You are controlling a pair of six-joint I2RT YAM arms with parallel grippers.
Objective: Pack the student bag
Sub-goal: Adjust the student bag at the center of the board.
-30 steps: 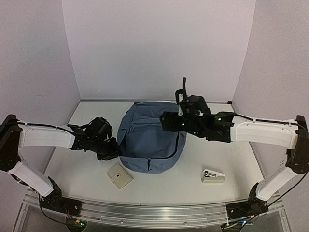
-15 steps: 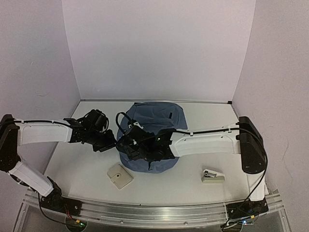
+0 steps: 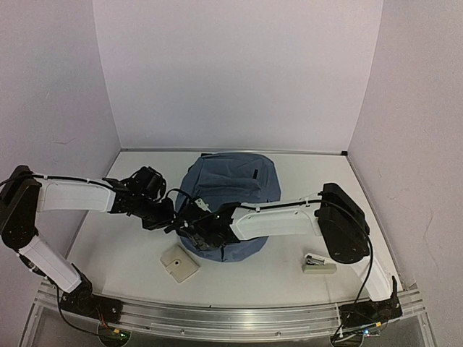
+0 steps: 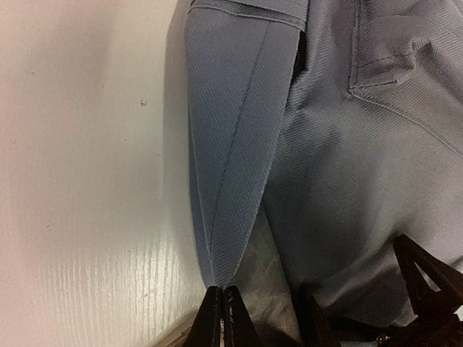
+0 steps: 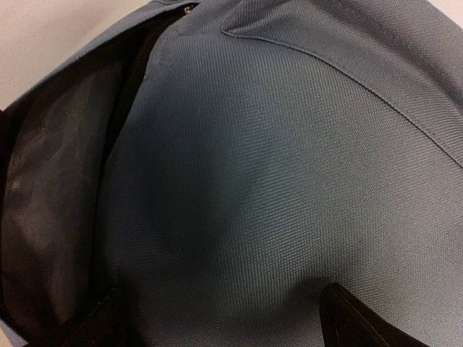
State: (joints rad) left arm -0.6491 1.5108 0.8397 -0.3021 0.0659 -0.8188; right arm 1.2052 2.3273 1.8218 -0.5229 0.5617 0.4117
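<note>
Beige case (image 3: 179, 263) and stapler (image 3: 319, 264) lie near the slate-blue backpack (image 3: 235, 181) — left gripper (image 4: 222, 309) pinches its fold, right gripper (image 5: 221, 309) gapes open.

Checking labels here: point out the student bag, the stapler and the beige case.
student bag (image 3: 235, 181): top external view, upper blue panel.
stapler (image 3: 320, 266): top external view, its middle.
beige case (image 3: 179, 263): top external view, flat top.

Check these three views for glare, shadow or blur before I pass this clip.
Top external: evenly lit, sharp, soft shadows around the student bag. Left wrist: glare streaks wash out the table lower left; fabric weave crisp. Right wrist: dark shadow across the bag's middle, its opening nearly black.
</note>
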